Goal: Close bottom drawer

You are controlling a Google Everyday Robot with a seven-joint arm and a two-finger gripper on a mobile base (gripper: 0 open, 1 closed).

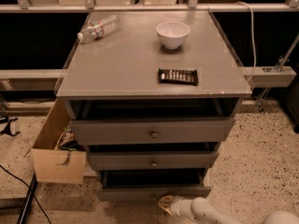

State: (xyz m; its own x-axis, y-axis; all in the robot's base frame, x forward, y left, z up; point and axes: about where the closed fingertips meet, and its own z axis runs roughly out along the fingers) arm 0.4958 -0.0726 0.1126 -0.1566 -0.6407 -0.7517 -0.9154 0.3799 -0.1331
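The gripper (164, 203) sits at 6 o'clock in the frame. Its yellowish tip is at the front of the bottom drawer (140, 193), seemingly touching it just below the knob. Whether it is spread or pressed together I cannot tell. The drawer, lowest of three, stands pulled out. The white arm (205, 211) runs off toward 5 o'clock. On the cabinet top (121, 64) a white bowl (173, 33) lies at 1 o'clock, a plastic bottle (99, 28) at 10 and a dark wrapped bar (178, 76) at 4. A cardboard box (56, 164) stands at 9 o'clock of the drawers.
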